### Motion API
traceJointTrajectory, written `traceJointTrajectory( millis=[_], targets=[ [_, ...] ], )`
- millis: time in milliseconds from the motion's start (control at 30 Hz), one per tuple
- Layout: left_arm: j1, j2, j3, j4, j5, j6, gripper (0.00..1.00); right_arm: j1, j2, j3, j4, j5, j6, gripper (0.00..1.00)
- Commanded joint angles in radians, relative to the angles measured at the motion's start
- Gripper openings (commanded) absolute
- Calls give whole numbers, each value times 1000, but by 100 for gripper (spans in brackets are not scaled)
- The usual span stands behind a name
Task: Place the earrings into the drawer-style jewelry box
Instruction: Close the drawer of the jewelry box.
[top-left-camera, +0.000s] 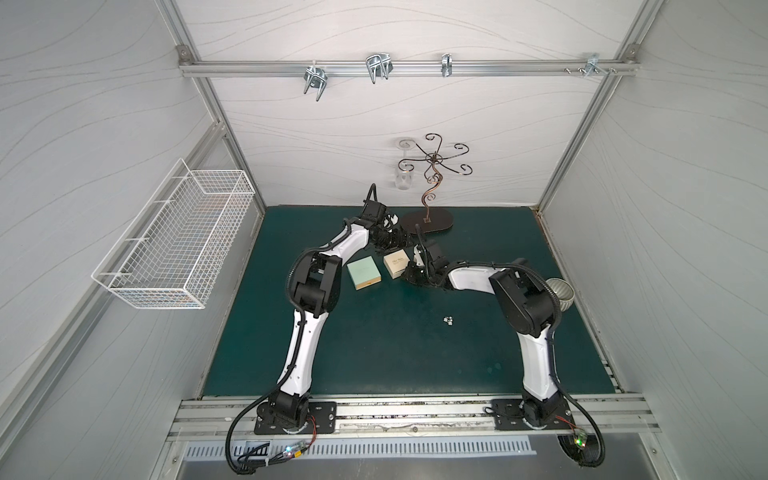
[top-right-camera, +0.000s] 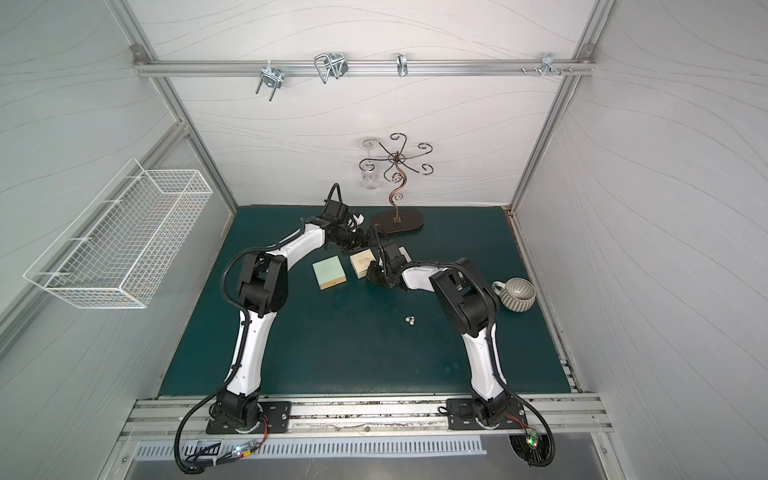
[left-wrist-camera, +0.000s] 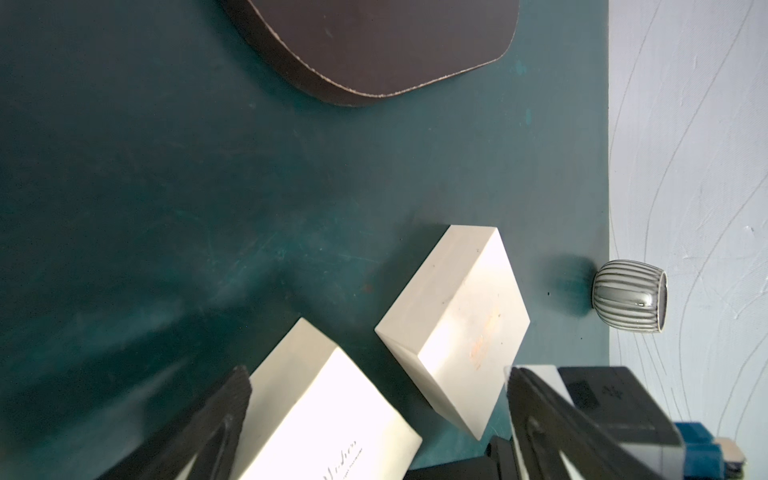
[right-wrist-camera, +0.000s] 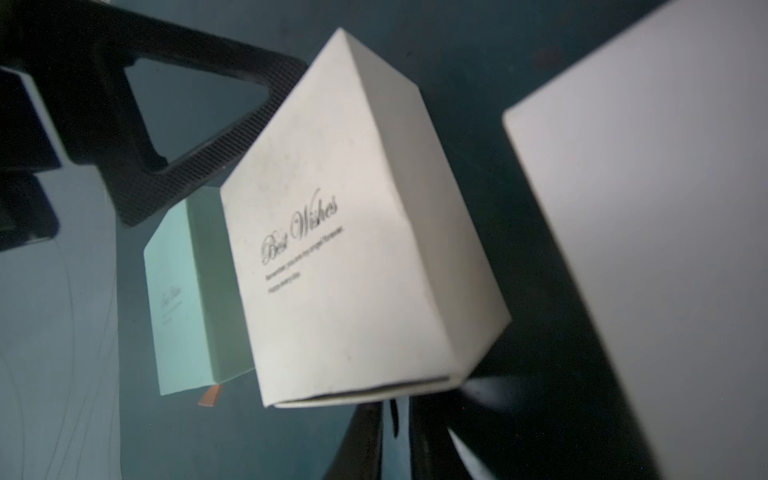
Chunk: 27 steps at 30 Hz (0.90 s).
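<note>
Right end effector (right-wrist-camera: 397, 415) has cream jewelry box (right-wrist-camera: 353, 228) drawer tab between its jaws; left end effector (left-wrist-camera: 378, 374) open. Earrings (top-left-camera: 448, 320): tiny silvery cluster, too small to count. Three boxes, counting mint box (top-left-camera: 364, 272) and white box (left-wrist-camera: 457, 324).

The desk (top-left-camera: 374, 353) is dark teal. At the black right tool (top-left-camera: 409, 275), the cream box (top-left-camera: 394, 264) carries dark script lettering. Beyond it, the mint-green box (top-left-camera: 364, 272) shows a coppery tab (right-wrist-camera: 210, 395). Behind the tool, silvery earrings (top-left-camera: 448, 320) glint, and the mug (top-right-camera: 517, 294) is ribbed in grey and white stripes.
</note>
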Motion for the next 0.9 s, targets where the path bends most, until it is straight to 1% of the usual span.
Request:
traceJointTrajectory(
  millis=[0, 333, 533, 667, 867],
  targets=[
    [-14, -5, 7, -33, 37, 32, 99, -6, 35, 30, 14, 4, 13, 16],
    [-4, -12, 12, -37, 41, 33, 99, -6, 8, 11, 8, 7, 1, 17],
    [10, -17, 38, -43, 32, 35, 99, -10, -35, -11, -19, 10, -34, 20],
    [16, -16, 56, -53, 27, 41, 99, -17, -69, -46, -20, 5, -39, 23],
    [22, -29, 55, -44, 25, 36, 99, -25, -113, -104, 6, 2, -43, 23]
  ],
)
